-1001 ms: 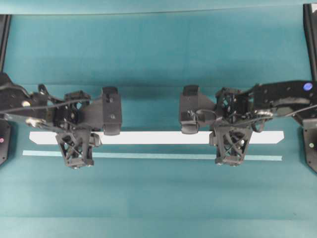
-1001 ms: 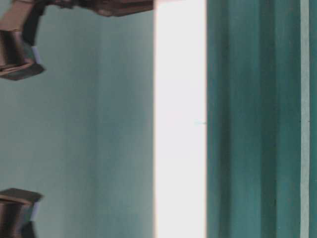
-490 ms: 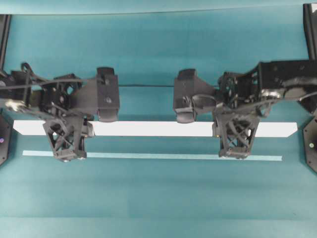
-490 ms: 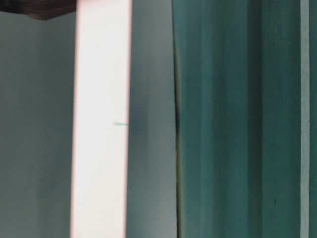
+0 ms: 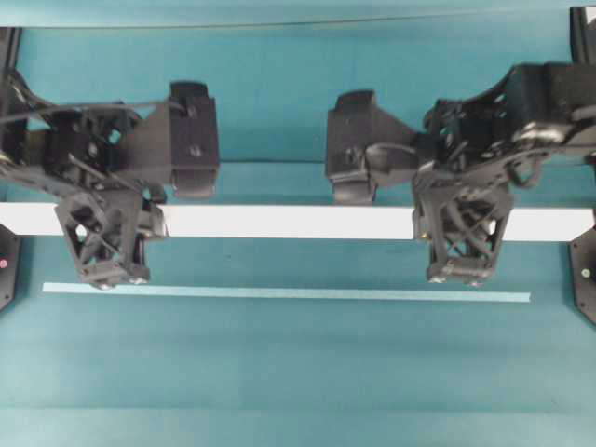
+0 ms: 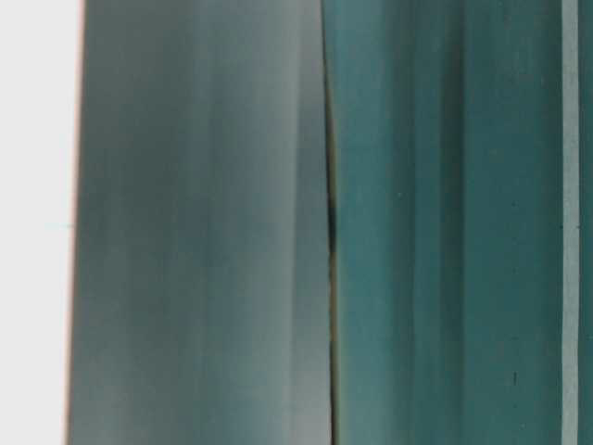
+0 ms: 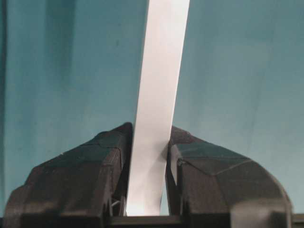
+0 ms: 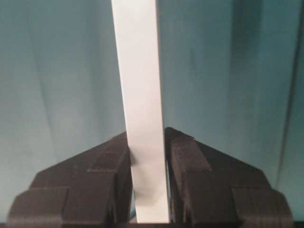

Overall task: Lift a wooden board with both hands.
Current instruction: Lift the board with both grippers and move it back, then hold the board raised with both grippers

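The wooden board (image 5: 289,222) is a long white plank held level in the air above the teal table, spanning nearly the whole overhead view. My left gripper (image 5: 110,225) is shut on the board near its left end. My right gripper (image 5: 461,225) is shut on it near its right end. In the left wrist view the board (image 7: 161,71) runs up from between the shut gripper (image 7: 148,142). In the right wrist view the board (image 8: 137,71) does the same from that gripper (image 8: 146,137). The table-level view shows the board (image 6: 37,222) at the left edge only.
A thin pale teal tape strip (image 5: 289,293) lies on the table in front of the board; it also shows in the table-level view (image 6: 569,222). Black arm bases stand at the left edge (image 5: 5,265) and the right edge (image 5: 585,270).
Both grippers have risen with the board held between them. The board looks longer and closer in the overhead view, and has slid to the left edge in the table-level view.
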